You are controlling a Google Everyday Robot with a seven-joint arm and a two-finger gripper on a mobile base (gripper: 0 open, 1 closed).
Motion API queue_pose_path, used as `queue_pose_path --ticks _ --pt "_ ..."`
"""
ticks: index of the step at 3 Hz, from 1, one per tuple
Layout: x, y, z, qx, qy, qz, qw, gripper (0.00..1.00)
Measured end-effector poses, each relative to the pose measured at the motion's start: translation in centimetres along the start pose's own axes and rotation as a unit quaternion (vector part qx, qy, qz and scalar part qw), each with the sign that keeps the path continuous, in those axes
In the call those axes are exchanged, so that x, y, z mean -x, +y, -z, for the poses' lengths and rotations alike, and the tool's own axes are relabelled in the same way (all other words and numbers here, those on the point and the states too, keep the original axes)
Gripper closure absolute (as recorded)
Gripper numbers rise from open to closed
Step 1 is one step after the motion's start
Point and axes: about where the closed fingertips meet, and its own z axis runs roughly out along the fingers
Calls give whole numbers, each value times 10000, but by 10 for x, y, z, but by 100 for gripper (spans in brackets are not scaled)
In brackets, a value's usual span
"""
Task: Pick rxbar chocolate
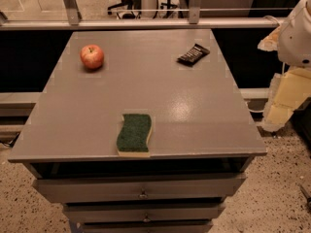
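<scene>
A grey surface (204, 115) tops a drawer cabinet (141, 187). The gripper (278, 114) hangs beyond its right edge; jaws' state cannot be told. Green sponge (134, 134) lies near the front edge, red apple (92, 56) far left, rxbar chocolate (193, 54) far right, lying free.

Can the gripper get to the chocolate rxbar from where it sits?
Probably yes. The rxbar chocolate lies alone near the far right corner of the table; the gripper hangs beside its right edge, nothing between them. Apple and sponge are well away.
</scene>
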Motion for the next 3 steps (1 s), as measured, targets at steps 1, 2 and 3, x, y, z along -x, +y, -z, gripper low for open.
queue_pose_path --ticks 1,2,3 --pt "0 0 0 -1 0 0 10000 0" --pt "5 -24 -11 -108 -134 -6 9999 0" --pt "16 -71 -32 -287 -349 -41 9990 0"
